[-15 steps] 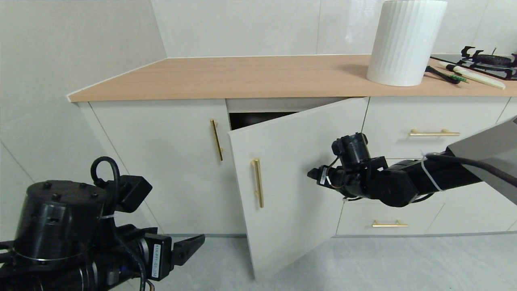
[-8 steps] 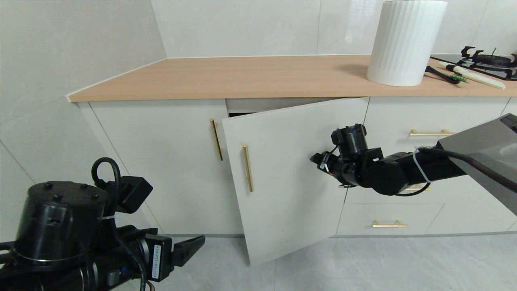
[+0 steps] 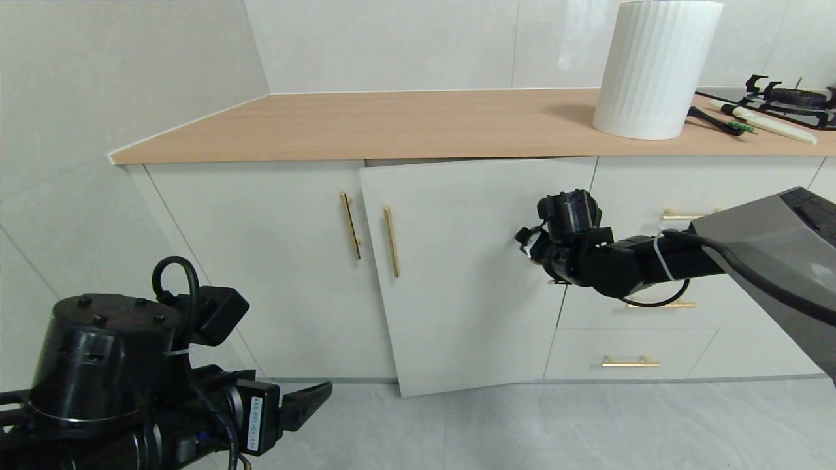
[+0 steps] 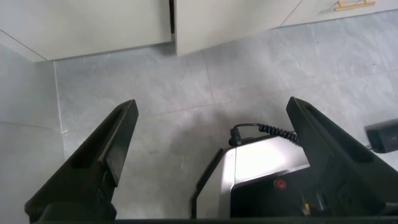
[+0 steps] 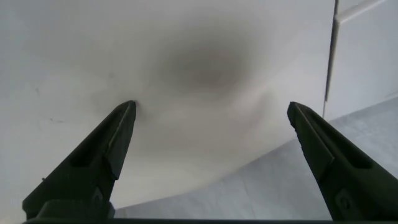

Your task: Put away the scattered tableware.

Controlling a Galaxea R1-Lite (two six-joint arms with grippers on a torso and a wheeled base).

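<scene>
Low on the left, the left gripper hangs over the grey floor, its jaws spread wide with nothing between them. To its right, the cabinet door stands a crack short of shut, and its brass handle is free. The right gripper reaches in level from the right, jaws wide apart and empty, tips at the door's flat face. Further right on the countertop, past a white ribbed canister, the slim utensils lie flat near the burner. They look light, stiff and smooth. A pinch at mid-handle would likely suit them, though they may slip.
</scene>
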